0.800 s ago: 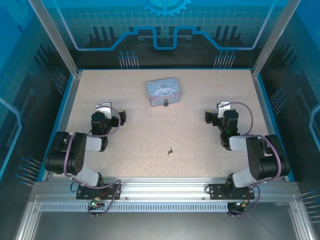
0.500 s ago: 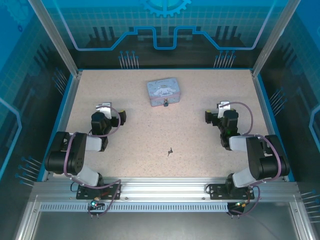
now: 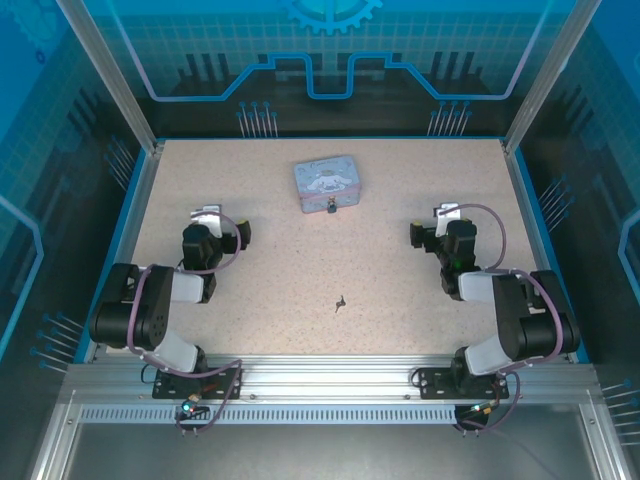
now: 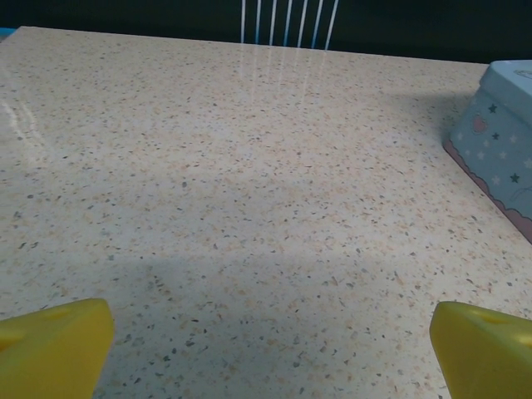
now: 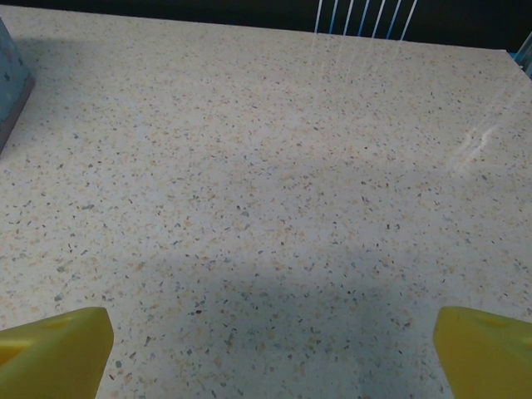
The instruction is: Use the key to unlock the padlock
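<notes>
Top external: padlock (image 3: 330,208) sits at the near side of the pale blue tin (image 3: 328,182). Key (image 3: 340,302) lies well apart from it, mid-table, between the empty left gripper (image 3: 225,223) and right gripper (image 3: 432,222).
Left wrist: yellow fingertips (image 4: 51,345) spread wide, nothing between them.
Right wrist: fingertips (image 5: 55,347) likewise.

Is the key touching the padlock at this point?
Apart. The top view shows the key lying alone on the tabletop, well clear of the padlock at the near edge of the tin.
</notes>
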`<state>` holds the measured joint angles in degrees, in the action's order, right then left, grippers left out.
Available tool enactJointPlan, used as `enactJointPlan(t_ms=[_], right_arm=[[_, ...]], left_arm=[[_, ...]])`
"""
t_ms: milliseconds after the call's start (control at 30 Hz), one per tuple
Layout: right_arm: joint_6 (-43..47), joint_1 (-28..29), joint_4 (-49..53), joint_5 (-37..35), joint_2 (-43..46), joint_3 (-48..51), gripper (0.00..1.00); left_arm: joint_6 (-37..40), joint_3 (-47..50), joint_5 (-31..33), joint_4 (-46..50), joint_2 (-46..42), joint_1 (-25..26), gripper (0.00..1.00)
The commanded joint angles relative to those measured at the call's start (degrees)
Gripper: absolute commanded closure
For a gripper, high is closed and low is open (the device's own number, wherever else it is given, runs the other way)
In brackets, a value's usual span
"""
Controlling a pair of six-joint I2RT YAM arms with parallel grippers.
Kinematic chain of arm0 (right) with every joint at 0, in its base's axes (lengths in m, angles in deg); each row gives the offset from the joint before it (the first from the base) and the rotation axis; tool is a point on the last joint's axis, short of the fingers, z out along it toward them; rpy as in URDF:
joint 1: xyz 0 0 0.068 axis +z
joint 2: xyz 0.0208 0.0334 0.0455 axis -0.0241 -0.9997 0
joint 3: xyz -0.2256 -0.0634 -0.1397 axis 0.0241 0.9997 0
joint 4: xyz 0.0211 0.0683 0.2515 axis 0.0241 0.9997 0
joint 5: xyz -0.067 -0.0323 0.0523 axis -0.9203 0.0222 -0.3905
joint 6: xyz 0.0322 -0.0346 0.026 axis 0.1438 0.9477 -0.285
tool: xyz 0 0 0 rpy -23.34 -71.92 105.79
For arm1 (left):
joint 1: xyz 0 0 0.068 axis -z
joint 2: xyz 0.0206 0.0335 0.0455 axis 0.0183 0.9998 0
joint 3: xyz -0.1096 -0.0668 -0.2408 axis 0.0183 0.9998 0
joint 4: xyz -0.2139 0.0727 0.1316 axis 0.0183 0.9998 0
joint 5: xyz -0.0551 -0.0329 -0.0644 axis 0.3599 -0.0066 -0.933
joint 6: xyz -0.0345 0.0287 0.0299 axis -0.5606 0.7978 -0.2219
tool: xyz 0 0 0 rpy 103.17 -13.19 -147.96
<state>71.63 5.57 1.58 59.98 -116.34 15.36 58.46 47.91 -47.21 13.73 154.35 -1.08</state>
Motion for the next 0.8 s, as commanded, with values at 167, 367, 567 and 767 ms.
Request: enactJointPlan(t_ms=[167, 367, 567, 767], right_arm=[[-13.1, 0.6, 41.1, 2.4, 15.0, -14.7, 0.0], [-24.7, 10.5, 63.4, 5.7, 20.5, -21.0, 0.0], [-31.3, 31.8, 73.3, -0.4, 12.5, -25.5, 0.0], [-28.2, 45.2, 80.7, -3.7, -6.8, -38.4, 0.0]], left_arm=[[-3.6, -1.8, 5.3, 18.1, -19.5, 0.1, 0.01], [-19.7, -12.9, -0.8, 45.4, -26.7, 0.1, 0.01], [-29.7, -10.4, -9.8, 43.6, -27.8, 0.3, 0.01], [-29.7, -10.2, -9.4, 44.8, -28.1, 0.3, 0.01]])
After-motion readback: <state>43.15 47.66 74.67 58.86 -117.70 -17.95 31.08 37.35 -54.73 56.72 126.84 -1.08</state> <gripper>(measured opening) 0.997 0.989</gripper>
